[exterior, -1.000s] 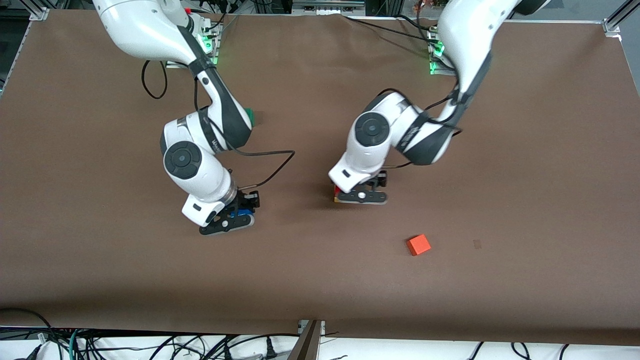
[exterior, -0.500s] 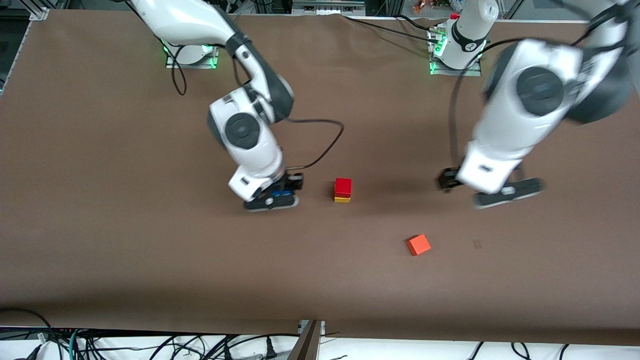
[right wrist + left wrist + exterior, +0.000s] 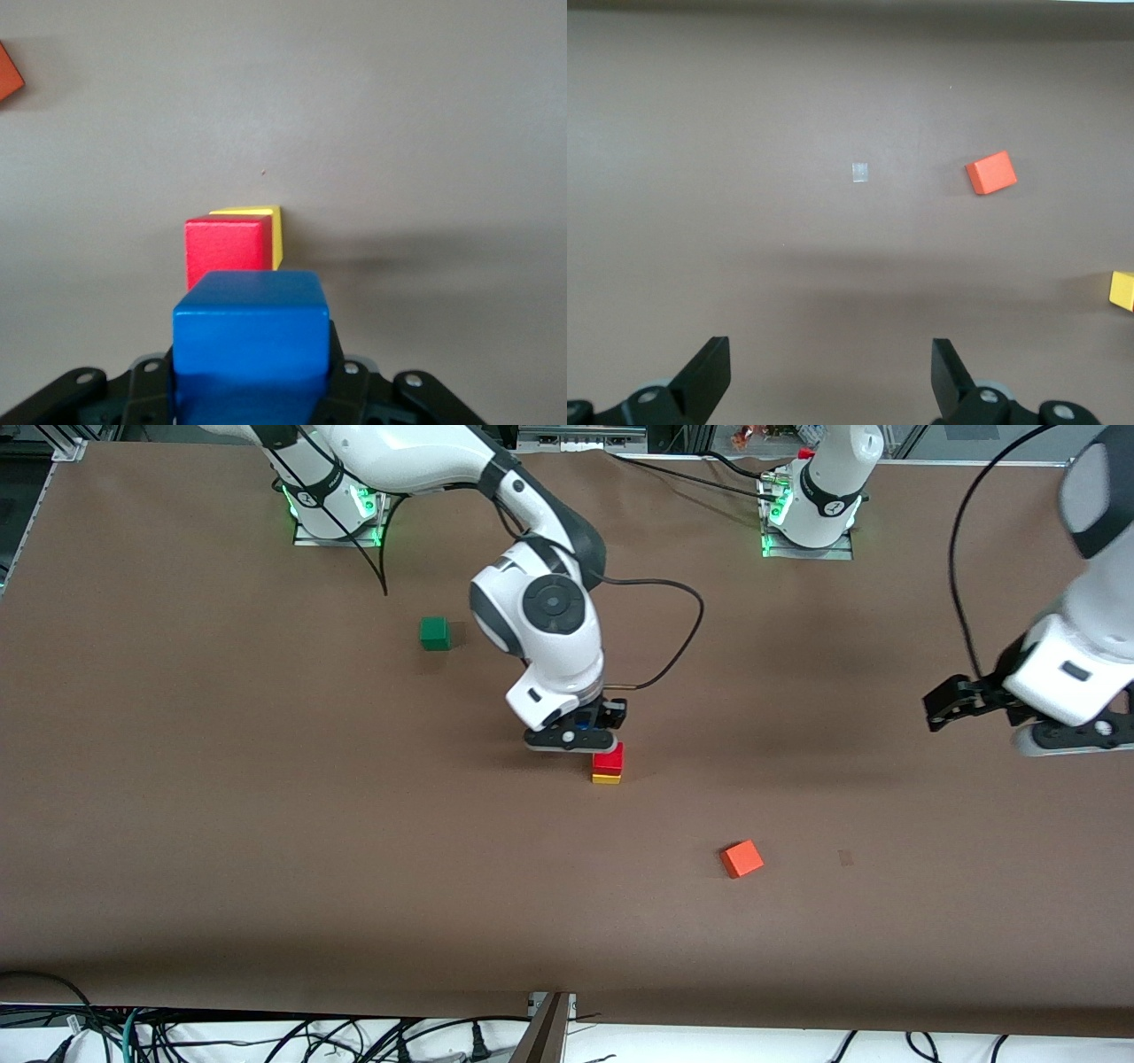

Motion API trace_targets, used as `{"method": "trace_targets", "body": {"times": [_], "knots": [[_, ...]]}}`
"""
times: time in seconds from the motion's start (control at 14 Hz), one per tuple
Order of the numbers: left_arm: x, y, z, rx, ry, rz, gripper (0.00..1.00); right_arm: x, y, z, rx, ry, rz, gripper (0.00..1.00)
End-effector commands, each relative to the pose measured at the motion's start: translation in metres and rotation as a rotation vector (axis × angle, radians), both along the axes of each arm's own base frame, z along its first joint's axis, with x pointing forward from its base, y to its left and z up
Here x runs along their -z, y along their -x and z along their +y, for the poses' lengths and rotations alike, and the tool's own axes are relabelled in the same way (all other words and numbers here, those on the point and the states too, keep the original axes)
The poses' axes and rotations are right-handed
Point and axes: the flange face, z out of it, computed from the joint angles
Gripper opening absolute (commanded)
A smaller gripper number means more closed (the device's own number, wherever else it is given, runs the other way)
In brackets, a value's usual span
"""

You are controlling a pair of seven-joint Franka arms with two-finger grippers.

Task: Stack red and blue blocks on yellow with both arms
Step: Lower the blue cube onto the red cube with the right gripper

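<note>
The red block (image 3: 608, 757) sits on the yellow block (image 3: 606, 779) mid-table; both show in the right wrist view, red (image 3: 226, 251) on yellow (image 3: 271, 232). My right gripper (image 3: 576, 737) is shut on the blue block (image 3: 581, 724) and holds it in the air just above the stack, clear of the red block's top. In the right wrist view the blue block (image 3: 251, 335) fills the space between the jaws. My left gripper (image 3: 1075, 737) is open and empty over the left arm's end of the table; its fingers (image 3: 709, 376) stand wide apart.
An orange-red cube (image 3: 741, 859) lies nearer the front camera than the stack, toward the left arm's end; it shows in the left wrist view (image 3: 990, 172). A green cube (image 3: 434, 633) lies toward the right arm's base. Cables hang along the table's front edge.
My left gripper let go of the red block on the yellow one and swung away to its end of the table. My right gripper carried the blue block across to just above the stack.
</note>
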Motion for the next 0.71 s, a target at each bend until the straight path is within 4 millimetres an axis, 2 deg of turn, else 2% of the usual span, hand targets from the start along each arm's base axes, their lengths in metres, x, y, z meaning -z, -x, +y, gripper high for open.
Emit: {"method": "trace_targets", "body": {"times": [0.0,0.14,0.64], "knots": [[-0.005,0.015,0.002,0.033,0.023,0.042,1.0,0.008,-0.007,0.012,0.035,0.003,-0.03,0.2],[0.0,0.014,0.001,0.034,0.022,0.064,1.0,0.009,-0.009,0.017,0.036,-0.008,-0.039,0.2],[0.003,0.012,0.001,0.026,0.07,0.07,1.0,0.032,-0.013,0.024,0.051,-0.051,-0.076,0.21]]}}
